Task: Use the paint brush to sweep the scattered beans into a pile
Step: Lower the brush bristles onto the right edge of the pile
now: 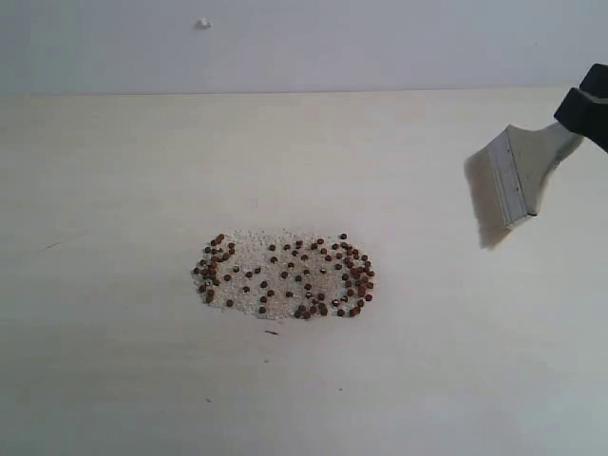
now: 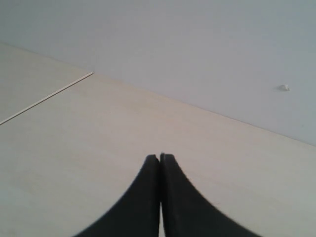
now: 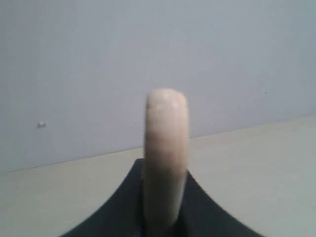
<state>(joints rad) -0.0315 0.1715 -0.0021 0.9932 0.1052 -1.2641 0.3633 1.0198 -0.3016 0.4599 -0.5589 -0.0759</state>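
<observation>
Left tool (image 2: 160, 159): I see its two black fingers (image 2: 140, 200) pressed together with nothing between them, over a bare stretch of the surface (image 1: 133, 180).
Right tool (image 1: 586, 116): at the right edge of my exterior view, pinching the paint brush (image 1: 528, 163) by its pale wooden handle (image 3: 166, 143). In the wrist view the handle stands up between the fingers.
Paint brush: far right of the surface, well apart from the beans (image 1: 283, 275). Its silver ferrule (image 1: 519, 182) faces left and down in the exterior view, with the tan bristles beside it.
Beans: reddish-brown, scattered in an oval patch near the middle of the surface, thicker at both ends, mixed with fine white grains (image 1: 255, 249).
Brush contact: I cannot tell whether it touches the surface.
</observation>
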